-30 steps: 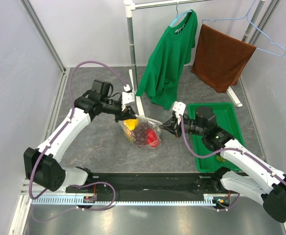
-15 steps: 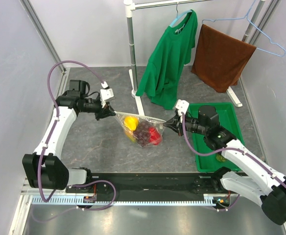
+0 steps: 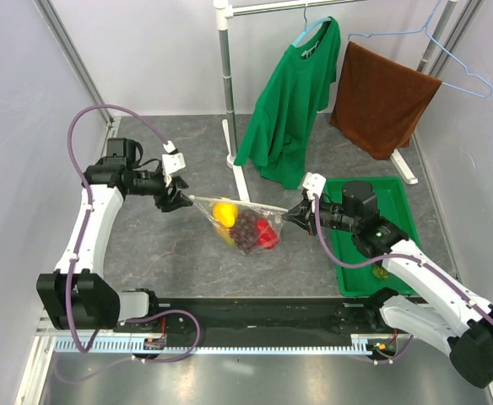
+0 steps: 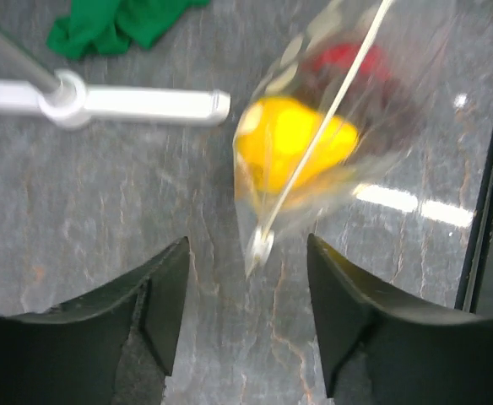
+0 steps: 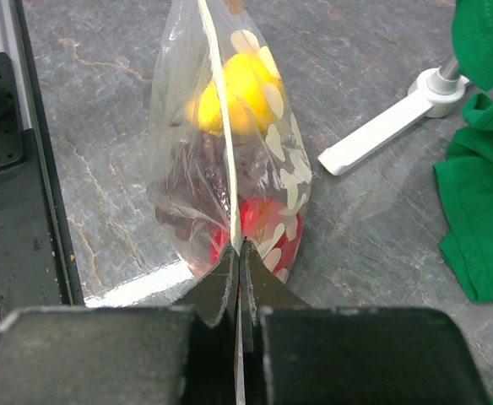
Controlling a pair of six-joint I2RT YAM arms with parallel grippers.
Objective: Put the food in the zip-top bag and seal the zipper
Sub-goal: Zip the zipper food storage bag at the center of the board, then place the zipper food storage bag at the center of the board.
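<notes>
The clear dotted zip-top bag (image 3: 245, 224) hangs just above the table's middle, holding the yellow fruit (image 3: 224, 211), the dark grape bunch (image 3: 245, 226) and the red pepper piece (image 3: 268, 234). Its zipper (image 5: 219, 118) runs as a thin pale strip along the top edge. My right gripper (image 3: 290, 216) is shut on the zipper's right end (image 5: 238, 249). My left gripper (image 3: 179, 201) stands open just off the bag's left corner (image 4: 259, 246), which sits free between the fingers without touching them.
A green tray (image 3: 390, 196) lies on the right under my right arm. A white rack foot (image 3: 236, 173) reaches toward the bag from the back, with a green shirt (image 3: 293, 93) and a brown towel (image 3: 381, 97) hanging behind.
My left gripper slid left along the zipper to the bag's left corner, then opened and let go. The right gripper has kept its hold.
</notes>
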